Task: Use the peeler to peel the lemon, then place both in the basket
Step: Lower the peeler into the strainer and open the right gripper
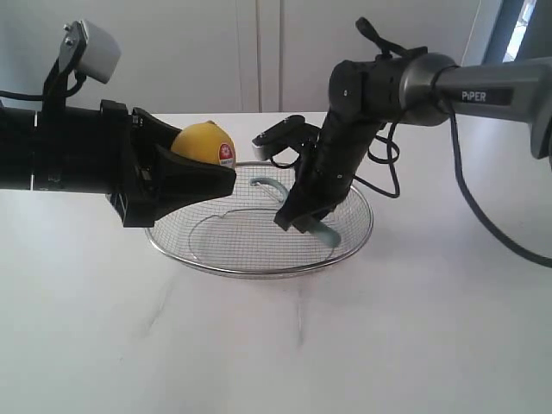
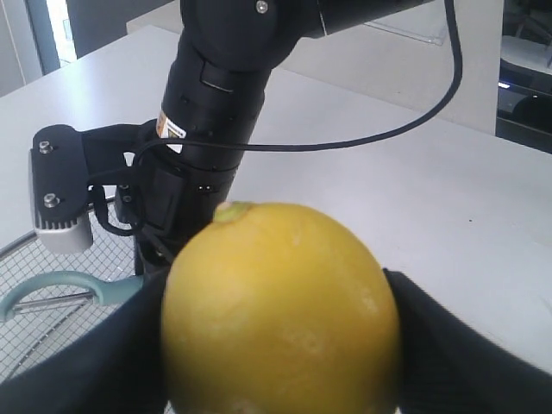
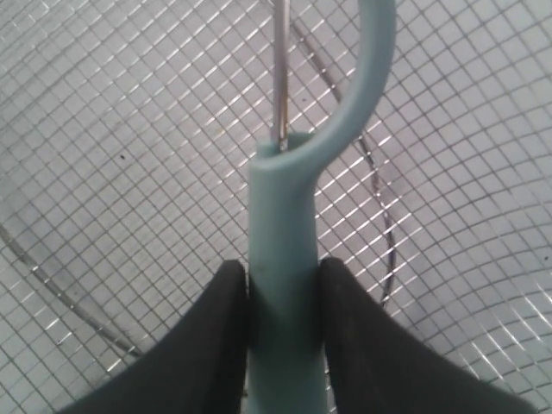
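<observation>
Exterior view: right arm [image 1: 345, 129] with peeler [image 1: 328, 235] inside basket [image 1: 259, 270], lemon [image 1: 204, 141] beside, aloft.

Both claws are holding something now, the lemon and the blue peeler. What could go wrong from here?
The round lemon is pinched only at its sides by the left claw; it might slip and roll away. The peeler in the right claw hangs low inside the basket, so its head could snag the mesh. The two claws are close and could bump.
</observation>
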You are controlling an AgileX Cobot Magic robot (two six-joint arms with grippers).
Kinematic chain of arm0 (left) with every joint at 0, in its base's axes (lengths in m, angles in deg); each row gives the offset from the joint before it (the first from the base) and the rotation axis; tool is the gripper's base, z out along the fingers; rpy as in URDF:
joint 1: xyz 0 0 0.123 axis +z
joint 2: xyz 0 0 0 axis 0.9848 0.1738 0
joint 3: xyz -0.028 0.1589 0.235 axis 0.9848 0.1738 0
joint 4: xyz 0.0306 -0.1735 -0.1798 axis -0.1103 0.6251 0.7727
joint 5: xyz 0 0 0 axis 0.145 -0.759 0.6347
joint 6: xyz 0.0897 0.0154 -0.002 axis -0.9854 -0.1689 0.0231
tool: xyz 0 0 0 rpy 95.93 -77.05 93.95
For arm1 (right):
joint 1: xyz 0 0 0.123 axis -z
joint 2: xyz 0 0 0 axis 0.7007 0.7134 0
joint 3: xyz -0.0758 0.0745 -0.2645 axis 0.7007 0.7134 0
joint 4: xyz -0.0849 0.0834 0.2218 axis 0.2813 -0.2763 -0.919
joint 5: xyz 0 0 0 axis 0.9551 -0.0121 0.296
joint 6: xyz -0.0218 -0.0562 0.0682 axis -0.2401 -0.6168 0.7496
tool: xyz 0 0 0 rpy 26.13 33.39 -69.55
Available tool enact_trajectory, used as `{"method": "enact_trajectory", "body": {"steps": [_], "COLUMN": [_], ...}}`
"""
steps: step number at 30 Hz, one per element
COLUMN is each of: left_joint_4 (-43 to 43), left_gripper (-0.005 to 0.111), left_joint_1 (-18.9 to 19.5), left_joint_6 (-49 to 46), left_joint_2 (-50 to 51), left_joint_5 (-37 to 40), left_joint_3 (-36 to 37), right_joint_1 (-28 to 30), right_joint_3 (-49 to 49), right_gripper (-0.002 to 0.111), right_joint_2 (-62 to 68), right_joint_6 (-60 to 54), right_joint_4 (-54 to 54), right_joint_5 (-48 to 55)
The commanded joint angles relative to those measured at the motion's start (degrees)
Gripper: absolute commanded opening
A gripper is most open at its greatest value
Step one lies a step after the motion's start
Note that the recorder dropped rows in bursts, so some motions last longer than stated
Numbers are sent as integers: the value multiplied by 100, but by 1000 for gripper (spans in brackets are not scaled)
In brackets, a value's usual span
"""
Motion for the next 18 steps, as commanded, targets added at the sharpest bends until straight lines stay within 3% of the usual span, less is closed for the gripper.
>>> {"method": "enact_trajectory", "body": {"steps": [1,7,18], "left_joint_4": [176,176,176], "left_gripper": [0,0,0], "left_joint_1": [-14,-14,-14], "left_joint_6": [-19,-19,-19], "left_joint_2": [-30,-30,-30], "left_joint_5": [94,94,94], "left_joint_3": [-3,-3,-3], "right_joint_1": [5,5,5], "right_joint_3": [-39,-39,-39], "right_gripper": [3,20,38], "right_joint_2": [19,29,29], "right_joint_6": [56,56,56], "right_joint_4": [-23,-23,-23], "right_joint_5": [-19,-19,-40]}}
